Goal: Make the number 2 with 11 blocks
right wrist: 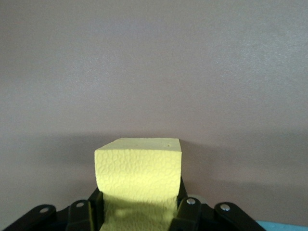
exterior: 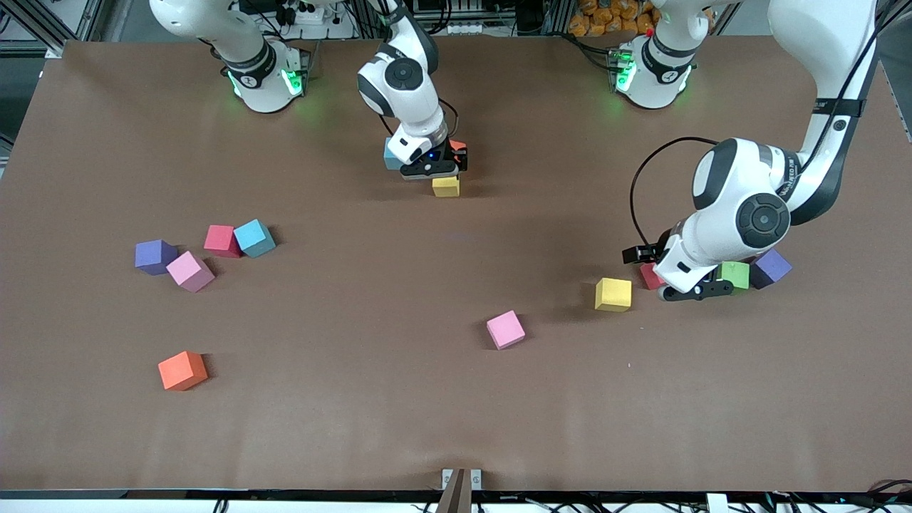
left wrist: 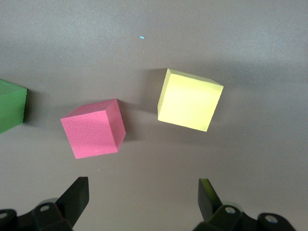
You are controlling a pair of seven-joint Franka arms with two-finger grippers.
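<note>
Fingers of the right gripper are squeezed tight on a yellow cube, and in the front view this cube sits low, just over the brown table, close to a blue cube and an orange cube that peek out from under the arm. It looks like the start of the number 2 is being laid there, near the robots' bases, and this yellow cube is being set beside those two. The next move likely needs the cube lined up square with its neighbours before the fingers let go. The left gripper hangs with its fingers spread wide and holds nothing; it is over a red cube and another yellow cube, with a green cube beside them. It may be getting ready to pick one. A purple cube sits by the green one. More cubes wait on the table: pink, orange, and a bunch toward the right arm's end with pink, red, blue and purple. Cables and metal frames stand past the table's top edge.
</note>
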